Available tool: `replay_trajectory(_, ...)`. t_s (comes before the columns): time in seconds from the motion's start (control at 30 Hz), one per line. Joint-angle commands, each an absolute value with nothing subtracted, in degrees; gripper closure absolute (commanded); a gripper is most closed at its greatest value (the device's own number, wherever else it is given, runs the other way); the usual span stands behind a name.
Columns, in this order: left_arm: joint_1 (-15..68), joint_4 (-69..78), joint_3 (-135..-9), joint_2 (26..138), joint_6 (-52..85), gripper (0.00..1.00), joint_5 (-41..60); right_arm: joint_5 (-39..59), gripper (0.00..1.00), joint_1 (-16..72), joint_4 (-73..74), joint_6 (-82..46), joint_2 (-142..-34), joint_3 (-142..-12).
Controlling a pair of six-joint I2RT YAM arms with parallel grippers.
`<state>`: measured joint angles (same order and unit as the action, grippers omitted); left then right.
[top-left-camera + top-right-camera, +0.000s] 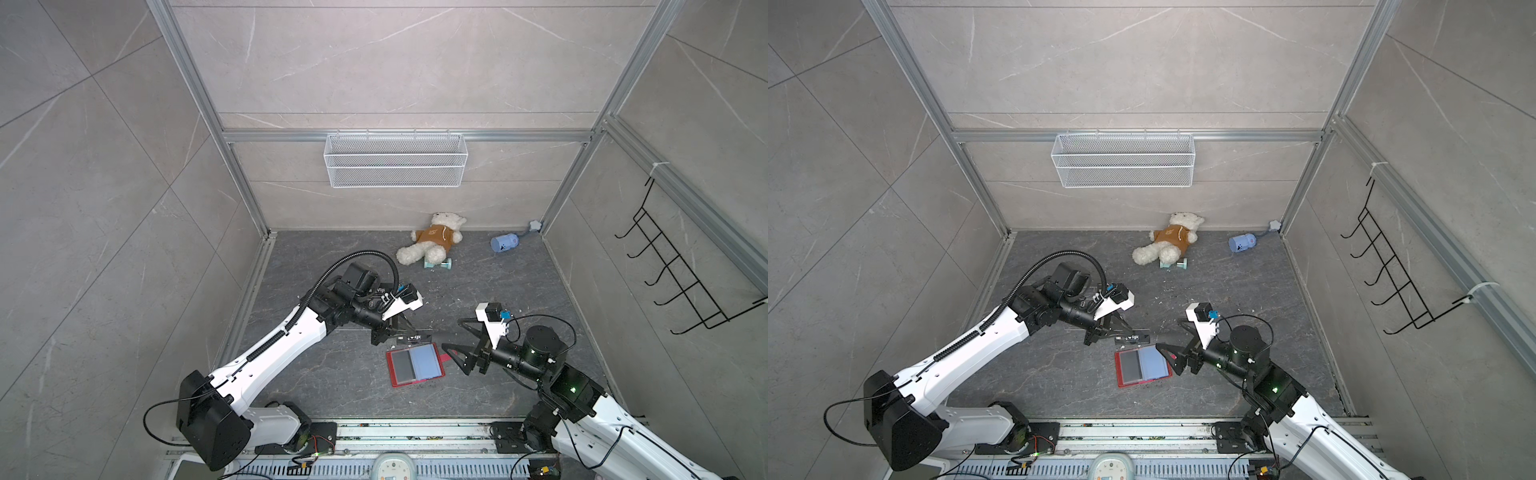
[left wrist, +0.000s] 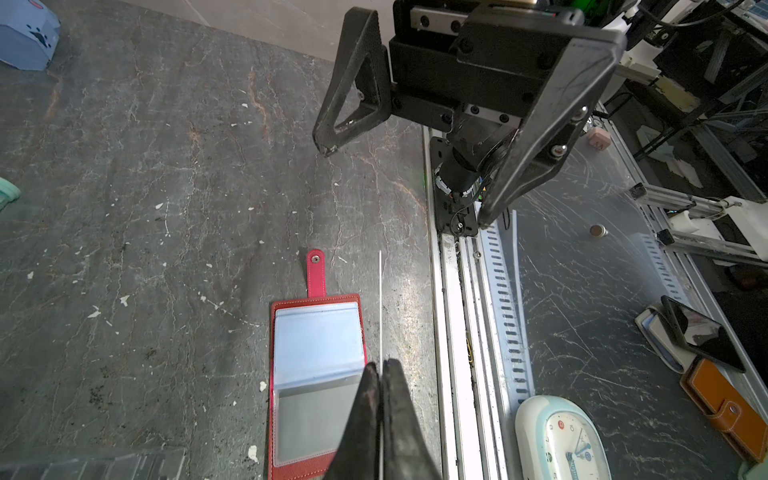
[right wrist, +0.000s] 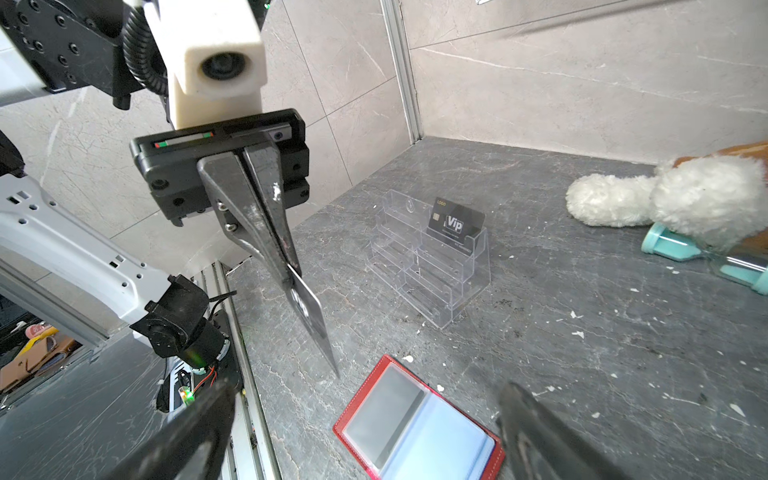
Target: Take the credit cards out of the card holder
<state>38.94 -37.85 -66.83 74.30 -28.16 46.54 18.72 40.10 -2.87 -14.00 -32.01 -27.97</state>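
See left gripper [image 1: 398, 335] clenched on one black credit card [image 1: 415, 337], gripped at one end and hanging clear of the floor [image 1: 332, 374], just far of the card holder [image 1: 415, 365]. Reads "Vip" in both top views, and shows edge-on as a thin line in the left wrist view.

Find card holder lying open and flat, near centre, snap tab [image 1: 448, 356] pointing right. Note one sleeve grey, the other pale blue; cannot tell whether a card sits in the grey one.

Have right gripper [image 1: 451, 333] spread wide, gripping nothing, just right of the holder, near finger overlapping the tab in both top views; contact unclear.

Spot second Vip card [image 3: 457, 224] upright in the top tier of a clear acrylic rack [image 3: 428, 270], far-left of the holder, mostly hidden behind the left arm [image 1: 291, 336] in both top views.

Further out:
- teddy bear [image 1: 432, 241] at the far wall
- teal hourglass [image 1: 437, 263] tucked against the bear
- blue container [image 1: 505, 243] on its side, far right
- wire basket [image 1: 395, 160] on the far wall
- black hook rack [image 1: 673, 270] on the right wall
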Motion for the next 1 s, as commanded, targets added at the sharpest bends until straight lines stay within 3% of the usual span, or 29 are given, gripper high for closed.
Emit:
replay_trajectory(0.0, 38.2, -39.4, -66.9, 72.9, -30.6, 1.00, 46.5, 19.7, 0.00, 40.2, -3.0, -14.9, -32.3, -29.8)
replay_trajectory(0.47, 34.3, -47.5, -71.3, 74.2, -39.3, 1.00, 40.2, 19.9, 0.00, 40.2, -3.3, -14.5, -32.7, -29.7)
replay_trajectory(0.97, 26.9, -46.8, -74.6, 78.3, -46.1, 1.00, 39.6, 20.1, 0.00, 40.3, -2.2, -14.4, -35.2, -29.7)
